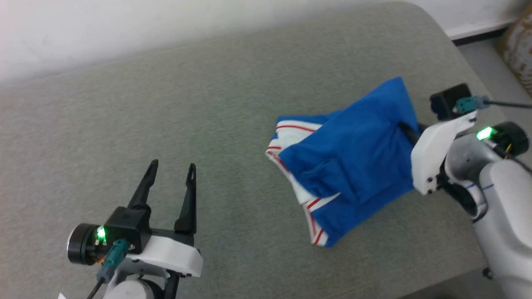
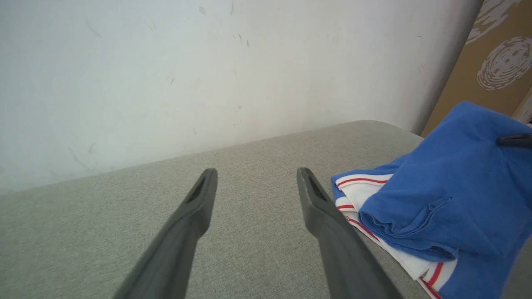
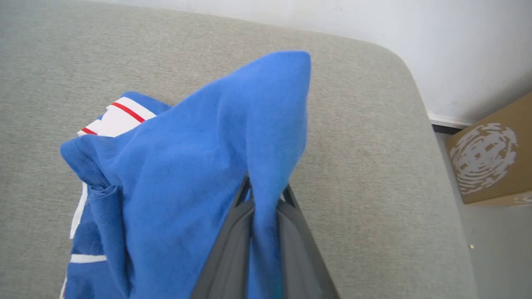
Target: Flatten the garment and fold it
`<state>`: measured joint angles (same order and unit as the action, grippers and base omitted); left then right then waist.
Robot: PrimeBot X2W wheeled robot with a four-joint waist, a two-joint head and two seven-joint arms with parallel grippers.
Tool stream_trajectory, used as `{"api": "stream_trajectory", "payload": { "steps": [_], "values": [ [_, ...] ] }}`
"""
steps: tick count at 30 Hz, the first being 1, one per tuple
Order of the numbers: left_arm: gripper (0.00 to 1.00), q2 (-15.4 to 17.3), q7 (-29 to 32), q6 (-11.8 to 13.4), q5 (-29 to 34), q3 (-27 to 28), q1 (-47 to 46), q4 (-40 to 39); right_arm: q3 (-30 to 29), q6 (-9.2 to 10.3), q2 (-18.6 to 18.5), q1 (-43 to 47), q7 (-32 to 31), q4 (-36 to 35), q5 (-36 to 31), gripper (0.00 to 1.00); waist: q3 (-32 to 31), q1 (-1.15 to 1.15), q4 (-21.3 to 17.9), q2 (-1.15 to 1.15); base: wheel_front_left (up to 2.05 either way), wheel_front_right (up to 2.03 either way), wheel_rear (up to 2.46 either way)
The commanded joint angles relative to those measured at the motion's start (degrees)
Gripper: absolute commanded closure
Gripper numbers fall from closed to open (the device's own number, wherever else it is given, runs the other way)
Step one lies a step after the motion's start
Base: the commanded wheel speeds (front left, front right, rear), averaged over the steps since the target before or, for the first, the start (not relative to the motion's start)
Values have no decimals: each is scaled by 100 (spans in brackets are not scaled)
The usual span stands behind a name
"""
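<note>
The garment (image 1: 353, 153), a royal-blue jersey with white sleeves and red-striped trim, is bunched at the right of the grey table (image 1: 166, 124). My right gripper (image 1: 405, 128) is shut on a blue fold of it and holds that part raised above the heap. In the right wrist view the pinched cloth (image 3: 266, 158) rises between the dark fingers (image 3: 232, 245). My left gripper (image 1: 172, 170) stands open over bare table at the lower left, well apart from the shirt. Its fingers (image 2: 195, 216) frame the tabletop, with the garment (image 2: 449, 195) off to the right. Any printed number is hidden.
A pale wall (image 1: 124, 25) runs behind the table. A brown cardboard box (image 3: 486, 162) stands on the floor past the table's rounded right corner. The table's right edge (image 1: 469, 62) lies close to the right arm.
</note>
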<state>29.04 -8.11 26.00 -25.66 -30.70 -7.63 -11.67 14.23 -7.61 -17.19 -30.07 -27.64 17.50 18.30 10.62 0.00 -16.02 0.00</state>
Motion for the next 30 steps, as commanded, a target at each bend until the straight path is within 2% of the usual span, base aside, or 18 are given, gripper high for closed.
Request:
{"api": "stream_trajectory", "payload": {
  "steps": [1, 10, 17, 22, 25, 30],
  "values": [
    [0, 18, 11, 0, 50, -14, -107, -9, 4, 12, -54, -141, 59, 29, 40, 100, 44, 0, -326, 0, 0, 0, 0],
    [0, 109, 223, -4, 238, -91, -429, -115, -70, 12, -622, -855, 458, 654, 21, 100, 552, 0, -282, 0, 0, 0, 0],
    [0, 249, 495, 58, 694, -197, -931, -358, -524, 12, -1240, -1307, 842, 998, 107, 100, 1345, 0, -36, 0, 0, 0, 0],
    [0, 219, 697, 100, 1035, -292, -1389, -575, -684, 12, -1720, -1555, 1130, 1197, 99, 100, 1920, 0, 67, 0, 0, 0, 0],
    [0, 199, 797, 96, 1203, -357, -1612, -642, -808, 12, -1883, -1670, 1320, 1443, 73, 100, 2201, 0, 103, 0, 0, 0, 0],
    [0, 162, 825, 107, 1357, -370, -1877, -687, -1036, 12, -1894, -1790, 1606, 2014, -16, 100, 2500, 0, 151, 0, 0, 0, 0]
  ]
}}
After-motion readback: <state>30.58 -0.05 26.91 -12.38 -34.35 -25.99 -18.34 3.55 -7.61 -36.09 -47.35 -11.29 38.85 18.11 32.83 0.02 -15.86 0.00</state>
